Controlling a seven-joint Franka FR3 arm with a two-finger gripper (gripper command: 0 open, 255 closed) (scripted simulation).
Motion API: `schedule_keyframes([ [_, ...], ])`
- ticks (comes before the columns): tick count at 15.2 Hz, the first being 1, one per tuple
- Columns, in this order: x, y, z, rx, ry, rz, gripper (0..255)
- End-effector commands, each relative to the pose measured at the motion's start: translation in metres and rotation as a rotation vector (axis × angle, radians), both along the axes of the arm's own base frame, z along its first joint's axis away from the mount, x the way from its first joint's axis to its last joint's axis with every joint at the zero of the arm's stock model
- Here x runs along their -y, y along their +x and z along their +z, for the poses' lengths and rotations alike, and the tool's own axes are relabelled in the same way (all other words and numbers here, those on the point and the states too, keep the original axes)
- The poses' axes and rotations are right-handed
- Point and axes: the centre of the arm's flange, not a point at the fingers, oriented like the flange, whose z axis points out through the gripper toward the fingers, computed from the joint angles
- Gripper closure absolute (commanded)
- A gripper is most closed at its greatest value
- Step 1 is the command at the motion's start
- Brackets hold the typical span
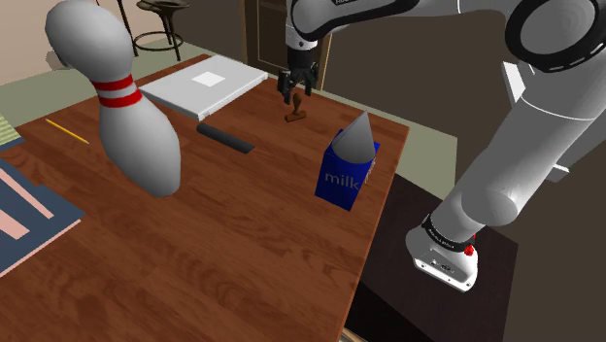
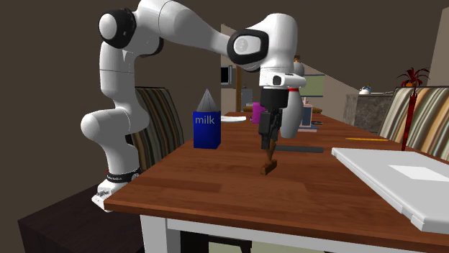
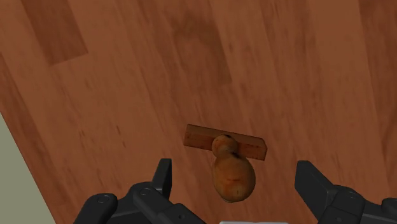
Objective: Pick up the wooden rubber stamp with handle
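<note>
A brown wooden stamp point(image 1: 295, 113) with a rounded handle stands upright on its flat base on the wooden table point(image 1: 223, 243), near the table's far edge. My black gripper point(image 1: 294, 90) hangs straight above it, pointing down. In the wrist view the gripper point(image 3: 236, 175) is open; the fingers point(image 3: 163, 175) stand wide apart on either side of the stamp's handle point(image 3: 233, 173) without touching it. From the second exterior view, the gripper point(image 2: 268, 138) is low over the stamp point(image 2: 269, 165), whose base rests on the table.
A blue milk carton point(image 1: 347, 170) stands toward the stand side. A closed white laptop point(image 1: 206, 85), a black bar point(image 1: 225, 137), a yellow pencil point(image 1: 66, 130) and a white bowling pin with red stripes point(image 1: 126, 107) are toward the shoulder view's left. Books point(image 1: 29, 209) lie at the left edge.
</note>
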Motion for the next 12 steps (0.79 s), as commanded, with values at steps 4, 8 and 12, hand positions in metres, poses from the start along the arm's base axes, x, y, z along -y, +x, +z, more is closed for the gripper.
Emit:
schedule_keyframes([
  [4,0.000,0.000,-0.003,0.001,0.000,0.000,255],
  [8,0.000,0.000,-0.003,0.001,0.000,0.000,255],
  [12,0.001,0.000,0.009,0.001,0.000,0.000,255],
])
